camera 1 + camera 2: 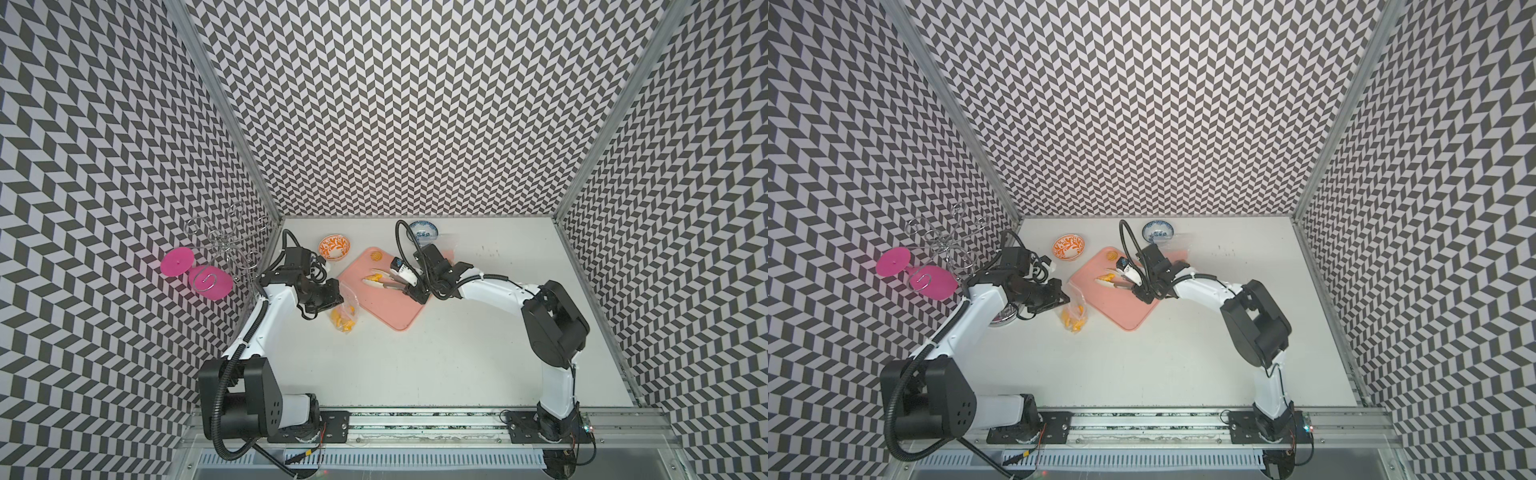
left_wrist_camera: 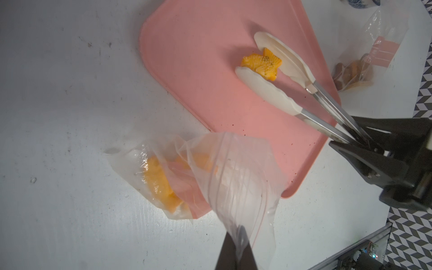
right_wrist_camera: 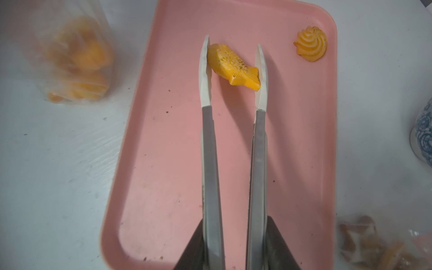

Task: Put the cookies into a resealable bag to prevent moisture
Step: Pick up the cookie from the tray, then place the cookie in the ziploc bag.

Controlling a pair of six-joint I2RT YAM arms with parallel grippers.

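While left gripper (image 2: 235,236) pinches one bag (image 2: 233,168), right gripper (image 3: 235,224) clamps tongs (image 3: 209,152) around one of two loose cookies (image 3: 233,66) (image 3: 311,44).

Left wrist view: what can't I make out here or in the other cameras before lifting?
- Cookies in the resealable bag: count hidden by crumpled plastic, every view.
- Left gripper: blurred and cropped at the left wrist frame's edge; under its own arm in both top views.
- Second bag: blurred, cut off in right wrist view.
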